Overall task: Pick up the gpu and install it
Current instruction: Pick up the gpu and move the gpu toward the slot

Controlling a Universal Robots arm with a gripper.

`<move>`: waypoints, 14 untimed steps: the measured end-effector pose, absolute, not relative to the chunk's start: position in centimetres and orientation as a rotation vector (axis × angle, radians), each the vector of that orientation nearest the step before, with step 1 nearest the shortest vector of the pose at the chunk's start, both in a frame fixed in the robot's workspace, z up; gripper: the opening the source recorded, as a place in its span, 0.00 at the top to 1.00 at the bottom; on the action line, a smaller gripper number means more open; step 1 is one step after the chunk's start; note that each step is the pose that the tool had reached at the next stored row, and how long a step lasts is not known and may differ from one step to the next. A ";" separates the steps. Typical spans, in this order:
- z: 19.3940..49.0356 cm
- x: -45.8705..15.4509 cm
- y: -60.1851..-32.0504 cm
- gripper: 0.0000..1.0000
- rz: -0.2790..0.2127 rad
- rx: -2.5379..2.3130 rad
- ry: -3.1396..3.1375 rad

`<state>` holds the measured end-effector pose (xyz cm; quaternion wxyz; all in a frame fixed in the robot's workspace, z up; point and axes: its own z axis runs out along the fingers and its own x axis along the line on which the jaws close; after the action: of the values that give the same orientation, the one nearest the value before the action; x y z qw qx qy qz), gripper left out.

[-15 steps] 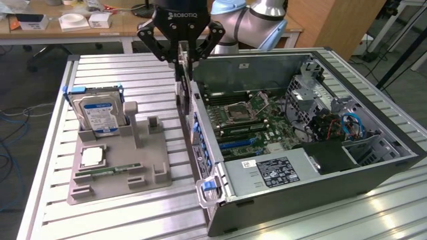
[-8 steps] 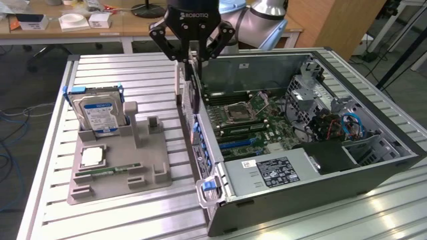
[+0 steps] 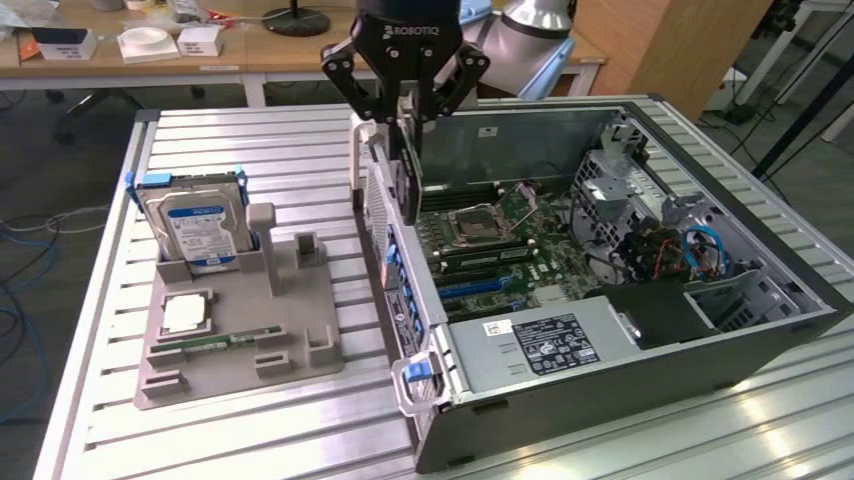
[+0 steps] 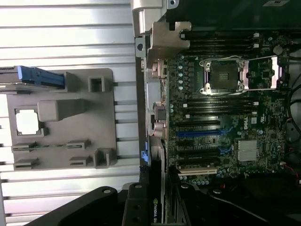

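Gripper (image 3: 407, 112) clamped on gpu (image 3: 404, 175), card upright over PC case (image 3: 767, 300) rear wall; mobo (image 3: 501, 245) inside; tray (image 3: 287, 335) w/ hard drive (image 3: 198, 230) beside case.

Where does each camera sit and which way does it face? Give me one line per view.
Exterior view: high beside the table, looking down at the open computer case and tray; the hand shows, gripping the graphics card.
Wrist view: on the wrist, looking down past the hand onto the motherboard.
Both share the case, tray and hand.
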<state>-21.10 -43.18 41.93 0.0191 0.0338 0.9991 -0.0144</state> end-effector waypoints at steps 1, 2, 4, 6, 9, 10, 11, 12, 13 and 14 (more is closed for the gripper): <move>41.9 -20.9 -43.2 0.74 -0.045 0.105 3.101; 41.9 -20.7 -43.2 0.74 -0.045 0.105 3.101; 41.9 -20.2 -43.2 0.74 -0.045 0.105 3.101; 41.9 -19.8 -43.2 0.74 -0.045 0.105 3.101; 41.9 -19.2 -43.2 0.74 -0.045 0.104 3.101; 41.9 -18.9 -43.2 0.74 -0.045 0.105 3.101; 41.9 -18.6 -43.2 0.74 -0.045 0.104 3.101; 41.9 -18.4 -43.2 0.74 -0.045 0.104 3.101; 41.9 -18.2 -43.2 0.74 -0.045 0.105 3.101; 41.9 -18.0 -43.2 0.74 -0.045 0.105 3.101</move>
<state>-17.98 -43.17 41.93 0.0191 0.0337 0.9991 -0.0145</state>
